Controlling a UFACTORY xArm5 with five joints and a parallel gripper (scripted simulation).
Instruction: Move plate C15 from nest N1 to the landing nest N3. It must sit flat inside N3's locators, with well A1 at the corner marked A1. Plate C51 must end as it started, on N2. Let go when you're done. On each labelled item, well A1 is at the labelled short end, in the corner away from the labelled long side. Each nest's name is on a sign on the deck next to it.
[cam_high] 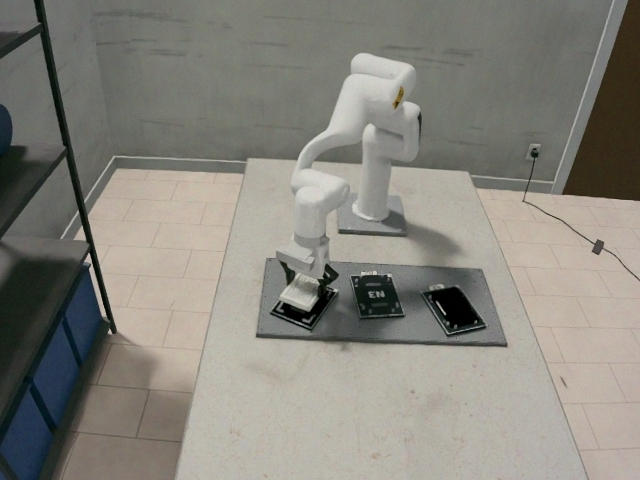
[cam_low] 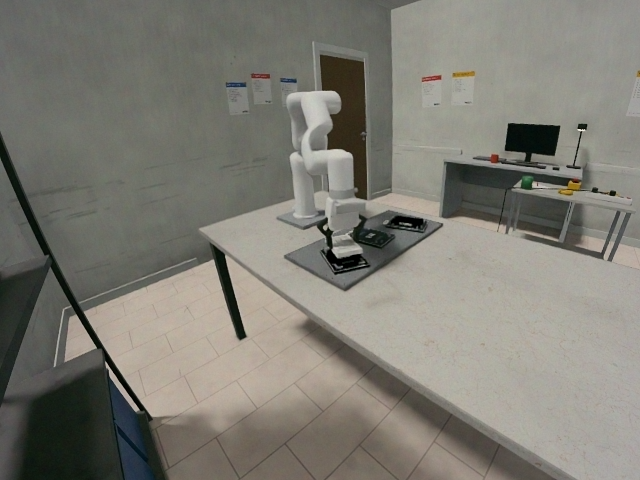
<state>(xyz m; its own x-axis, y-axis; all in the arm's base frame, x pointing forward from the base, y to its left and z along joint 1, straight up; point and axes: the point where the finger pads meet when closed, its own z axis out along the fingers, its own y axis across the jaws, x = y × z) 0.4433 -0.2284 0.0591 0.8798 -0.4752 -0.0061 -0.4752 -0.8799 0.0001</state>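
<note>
My gripper (cam_high: 306, 280) is shut on the white plate C15 (cam_high: 301, 292), gripping it across its sides. It holds the plate a little above the left black nest (cam_high: 301, 314), roughly level. The plate also shows in the exterior view (cam_low: 345, 246) under the gripper (cam_low: 343, 236). The middle nest (cam_high: 376, 295) is open, with white letters on its face. The right nest holds a black plate, C51 (cam_high: 453, 308), lying flat. I cannot read the plate labels at this size.
The three nests sit in a row on a grey deck plate (cam_high: 379, 330) on the table. The arm's base (cam_high: 372, 211) stands behind the deck. A dark shelf rack (cam_high: 46, 217) stands left of the table. Desks with a monitor (cam_low: 532, 138) stand far off.
</note>
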